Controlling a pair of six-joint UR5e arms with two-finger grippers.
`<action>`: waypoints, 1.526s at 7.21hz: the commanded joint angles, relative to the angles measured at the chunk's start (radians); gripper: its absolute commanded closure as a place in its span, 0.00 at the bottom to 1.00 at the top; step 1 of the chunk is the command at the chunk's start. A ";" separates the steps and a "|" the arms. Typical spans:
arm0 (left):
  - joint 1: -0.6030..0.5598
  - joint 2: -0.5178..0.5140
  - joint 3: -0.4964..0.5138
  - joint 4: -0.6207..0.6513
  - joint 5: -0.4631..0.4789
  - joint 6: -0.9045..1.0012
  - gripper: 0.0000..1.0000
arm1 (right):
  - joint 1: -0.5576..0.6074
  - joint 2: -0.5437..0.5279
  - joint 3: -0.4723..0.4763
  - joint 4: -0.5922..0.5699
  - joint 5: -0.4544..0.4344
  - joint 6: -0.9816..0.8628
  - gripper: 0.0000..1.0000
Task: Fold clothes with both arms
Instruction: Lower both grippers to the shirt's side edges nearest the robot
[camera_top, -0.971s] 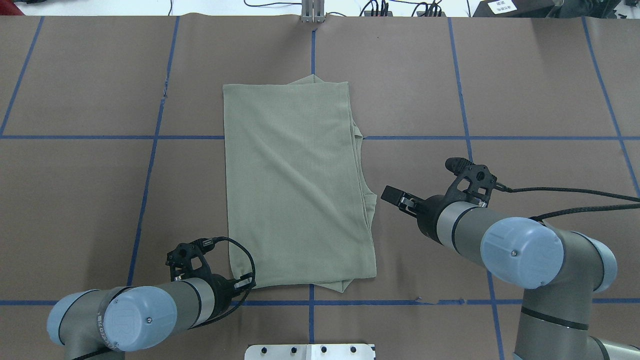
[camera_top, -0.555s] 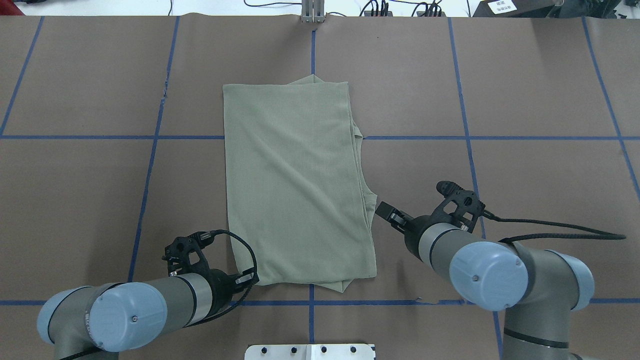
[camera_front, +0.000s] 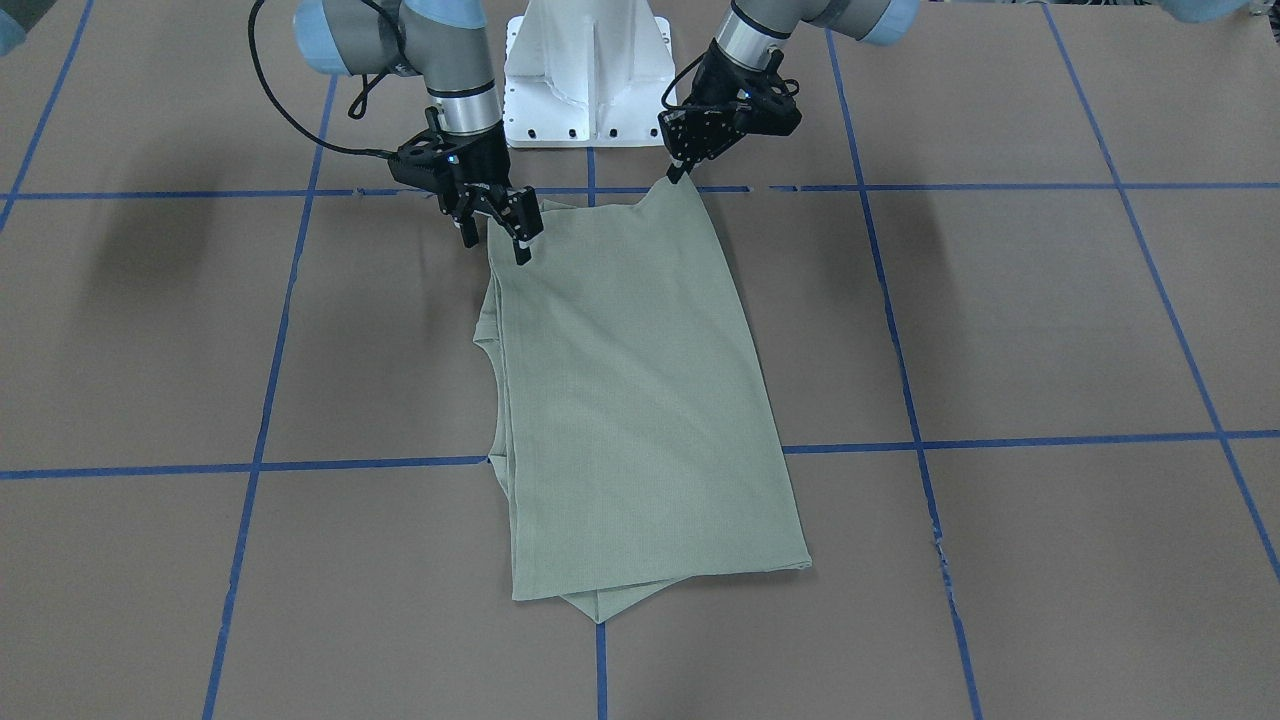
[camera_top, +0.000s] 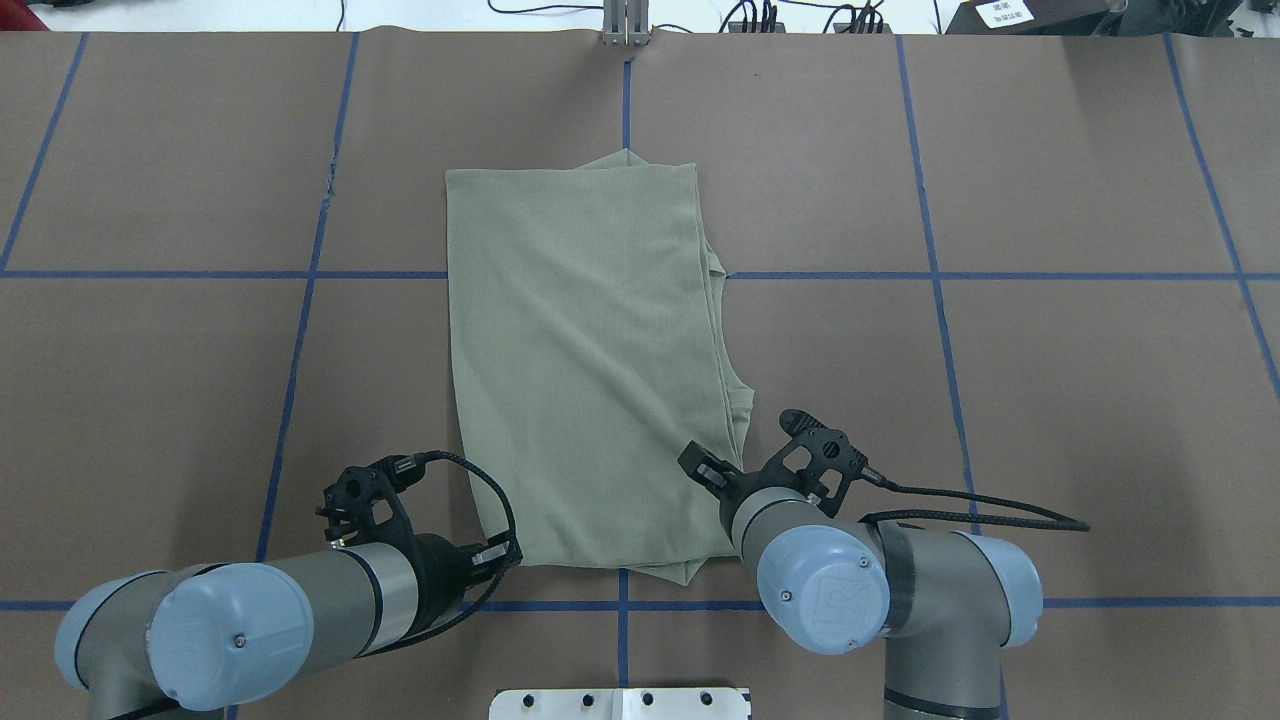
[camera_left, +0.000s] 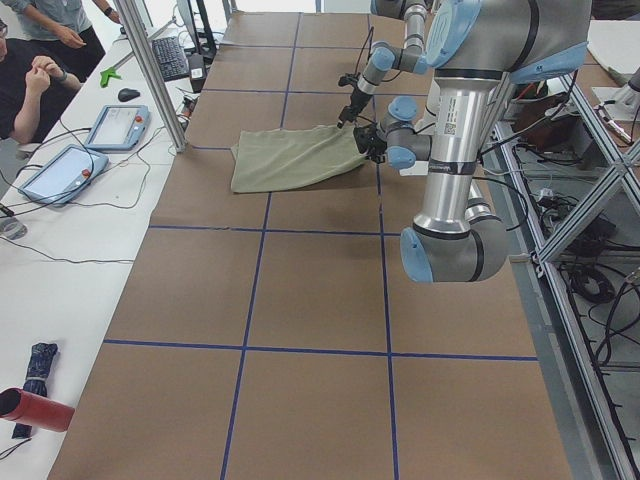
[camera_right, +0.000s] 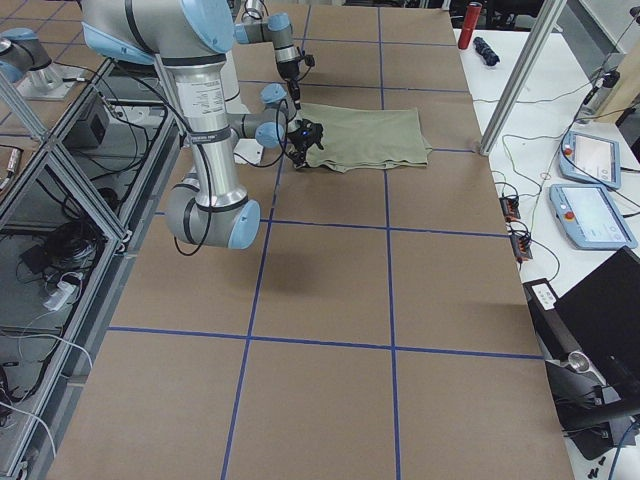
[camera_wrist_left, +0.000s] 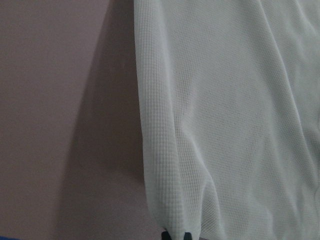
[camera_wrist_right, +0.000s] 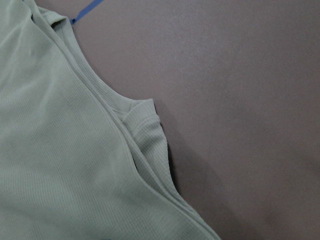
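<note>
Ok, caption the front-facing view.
Left pincer pinches a corner of the folded shirt; right pincer, open, hovers at its opposite edge.

Wide counter (camera_top: 150, 400) covered in brown paper, marked into large squares by blue tape lines (camera_top: 311, 275). Even light from above, only faint soft shadows. Along one long edge, a white side table (camera_left: 60, 260) carrying two teach pendants (camera_left: 117, 127), a keyboard (camera_left: 172, 58), a mouse (camera_left: 128, 95), a red bottle (camera_left: 35, 410) and a folded dark umbrella (camera_left: 38, 365). Upright aluminium post (camera_left: 158, 75) at that edge. Seated person in a black top (camera_left: 30, 80) beside the table. Along the opposite edge, an aluminium frame (camera_left: 548, 300) over a grey floor strewn with cables (camera_left: 595, 285).
</note>
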 joint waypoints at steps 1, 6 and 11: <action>0.000 0.001 0.004 0.000 0.001 0.000 1.00 | -0.037 0.007 -0.001 -0.015 -0.005 0.018 0.04; 0.001 0.007 0.007 0.000 0.001 -0.002 1.00 | -0.071 0.009 -0.013 -0.015 -0.051 0.051 0.23; 0.006 0.005 0.005 0.000 0.001 0.000 1.00 | -0.060 0.029 -0.029 -0.015 -0.053 0.127 1.00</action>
